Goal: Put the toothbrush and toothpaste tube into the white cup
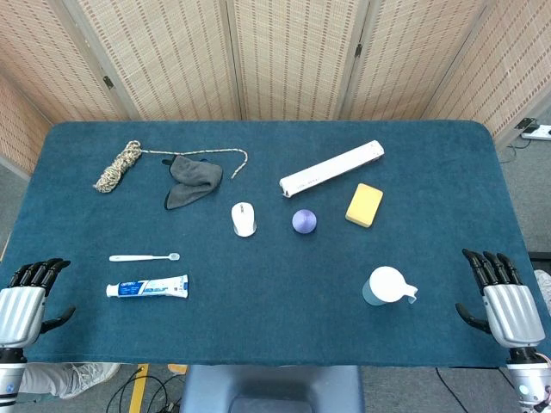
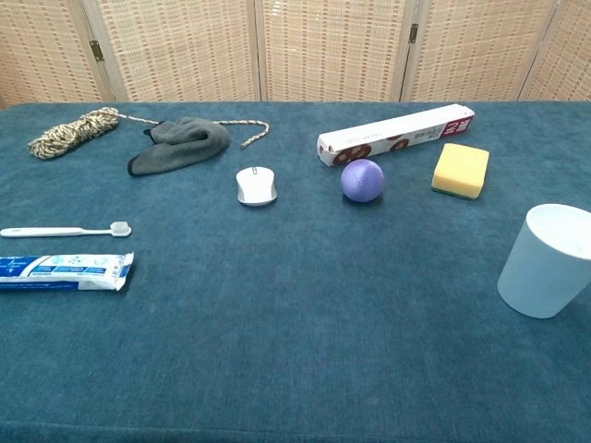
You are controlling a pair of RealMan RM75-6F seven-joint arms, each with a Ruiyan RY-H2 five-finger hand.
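Nothing picked up yet: left hand (image 1: 24, 301) and right hand (image 1: 506, 301) wait empty, fingers apart, at the bottom corners, toothbrush (image 1: 144, 256) and toothpaste tube (image 1: 147, 287) lower left, white cup (image 1: 387, 286) lower right, so a left-hand reach comes next.

Blue table cloth (image 1: 275, 344), coiled rope (image 1: 118, 166) at the far side with its tail running to a grey cloth (image 1: 191, 182), white computer mouse (image 1: 244, 218) near centre, purple ball (image 1: 304, 221) beside it, yellow sponge (image 1: 364, 205), long white box (image 1: 331, 169) behind, woven folding screen (image 1: 284, 56) at the back.
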